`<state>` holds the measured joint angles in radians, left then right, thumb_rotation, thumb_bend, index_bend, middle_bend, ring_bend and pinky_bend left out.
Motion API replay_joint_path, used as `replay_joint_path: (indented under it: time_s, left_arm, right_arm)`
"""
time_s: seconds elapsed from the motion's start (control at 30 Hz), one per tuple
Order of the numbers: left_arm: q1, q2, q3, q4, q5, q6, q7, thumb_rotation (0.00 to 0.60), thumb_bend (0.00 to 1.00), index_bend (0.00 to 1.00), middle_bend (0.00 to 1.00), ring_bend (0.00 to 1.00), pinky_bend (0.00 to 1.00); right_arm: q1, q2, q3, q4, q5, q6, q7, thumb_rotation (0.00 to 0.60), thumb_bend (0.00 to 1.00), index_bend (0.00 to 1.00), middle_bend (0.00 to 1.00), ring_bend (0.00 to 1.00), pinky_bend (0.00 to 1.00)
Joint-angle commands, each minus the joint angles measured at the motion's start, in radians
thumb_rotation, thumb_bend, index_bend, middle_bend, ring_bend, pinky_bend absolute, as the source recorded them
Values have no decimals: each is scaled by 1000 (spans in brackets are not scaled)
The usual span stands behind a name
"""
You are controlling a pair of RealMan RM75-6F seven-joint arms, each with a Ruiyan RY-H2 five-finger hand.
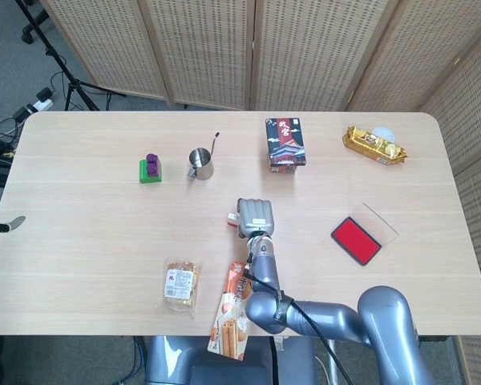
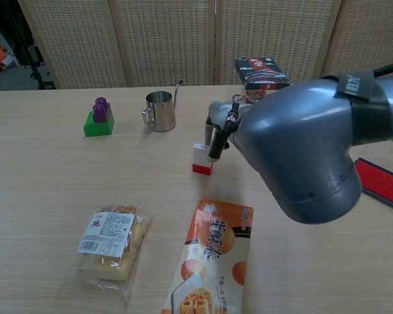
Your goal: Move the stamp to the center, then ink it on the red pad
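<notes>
The stamp [image 2: 202,159], a small white block with a red base, stands upright near the table's middle; in the head view only its left edge [image 1: 231,218] shows beside my right hand [image 1: 254,216]. That hand [image 2: 217,125] hangs over the stamp's right side with its fingers [image 2: 213,148] pointing down and apart, one fingertip at the stamp's upper right corner; no grip shows. The red ink pad [image 1: 356,240] lies open to the right, partly hidden behind my arm in the chest view [image 2: 382,183]. Only a sliver of my left hand [image 1: 6,224] shows at the left edge.
At the back stand a steel cup [image 1: 200,164], a green and purple block [image 1: 151,169], a black box [image 1: 285,143] and a gold snack pack [image 1: 374,144]. Near the front lie a bread pack [image 2: 111,248] and an orange snack bag [image 2: 211,258].
</notes>
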<state>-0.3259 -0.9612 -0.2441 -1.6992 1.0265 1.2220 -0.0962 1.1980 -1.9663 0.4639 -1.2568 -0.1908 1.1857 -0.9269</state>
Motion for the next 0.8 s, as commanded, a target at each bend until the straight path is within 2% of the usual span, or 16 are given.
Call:
replay_joint_path:
  time_s: [0.03,0.67,0.8]
  left_arm:
    - [0,2,-1,1,1,-6,-3,600,0,0,0,0,0]
    - [1,13,-6,4,1,-39,-17,600,0,0,0,0,0]
    - [0,13,-7,4,0,-43,-16,600,0,0,0,0,0]
  right_arm:
    - [4,-15,2,20,-12,-3,-1,600,414,373,882,965,1000]
    - [-1,-78,11,120,-82,-14,-3,600,414,439,899,966,1000]
    - [-4,-88,16,139,-89,-16,-4,600,454,478,904,966,1000]
